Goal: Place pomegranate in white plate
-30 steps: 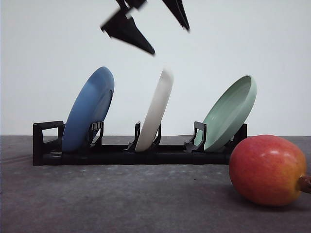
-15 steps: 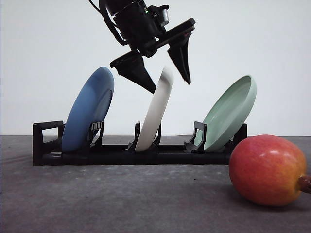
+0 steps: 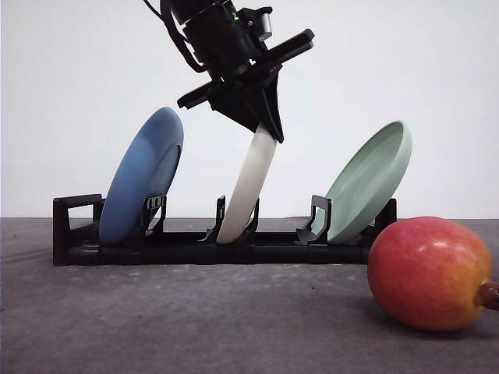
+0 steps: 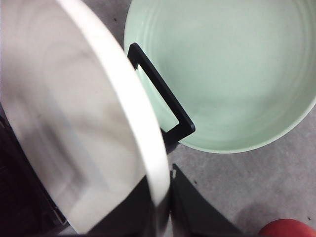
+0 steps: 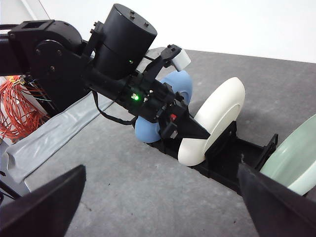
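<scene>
The white plate point(image 3: 248, 183) stands on edge in the middle slot of a black rack point(image 3: 187, 251). My left gripper point(image 3: 267, 131) is shut on the plate's top rim. In the left wrist view the rim point(image 4: 145, 138) runs down between the two dark fingers point(image 4: 200, 215). The red-orange pomegranate point(image 3: 429, 273) lies on the table at the front right, apart from the rack; a sliver of it point(image 4: 289, 229) shows in the left wrist view. My right gripper point(image 5: 162, 173) hovers high and open, looking down on the left arm point(image 5: 98, 64) and the white plate point(image 5: 215, 121).
A blue plate point(image 3: 142, 175) leans in the rack's left slot and a pale green plate point(image 3: 370, 183) in its right slot, close to the white one. The dark grey table point(image 3: 195, 319) stretches in front of the rack. Orange cables point(image 5: 17, 108) lie off the table's side.
The left gripper came down over the white plate with its fingers apart, then closed them on the plate's top rim. The pomegranate and the plates have not moved.
</scene>
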